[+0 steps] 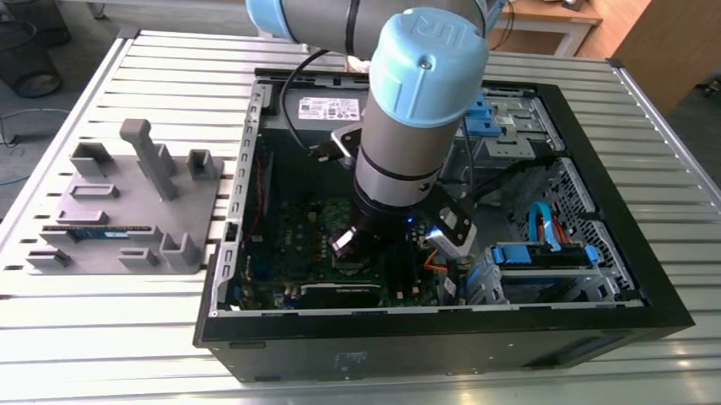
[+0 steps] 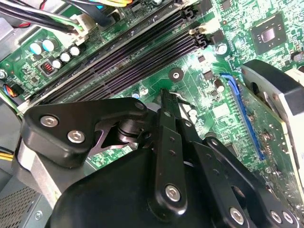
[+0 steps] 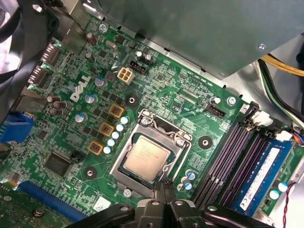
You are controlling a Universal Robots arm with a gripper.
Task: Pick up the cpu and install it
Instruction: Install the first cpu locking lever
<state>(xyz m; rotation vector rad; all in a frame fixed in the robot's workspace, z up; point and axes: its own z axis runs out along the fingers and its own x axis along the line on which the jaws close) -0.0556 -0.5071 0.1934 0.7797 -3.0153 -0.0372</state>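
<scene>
The cpu (image 3: 148, 156), a flat silver square, lies in its socket on the green motherboard (image 3: 71, 137), with the silver socket frame (image 3: 119, 164) around it. In the first wrist view my gripper (image 3: 164, 185) is shut with nothing between the fingers, its tips right at the socket frame's edge beside the cpu. The second wrist view shows the gripper (image 2: 164, 97) from behind, its black fingers pressed together just above the board. In the exterior view the gripper (image 1: 360, 256) reaches down into the open computer case (image 1: 451, 329).
Dark memory slots (image 3: 228, 161) and a seated blue memory stick (image 3: 261, 175) run close beside the socket. A grey metal housing (image 3: 190, 33) overhangs the board. Cables (image 3: 280, 66) hang nearby. A grey parts fixture (image 1: 124, 211) sits on the table at the exterior view's left.
</scene>
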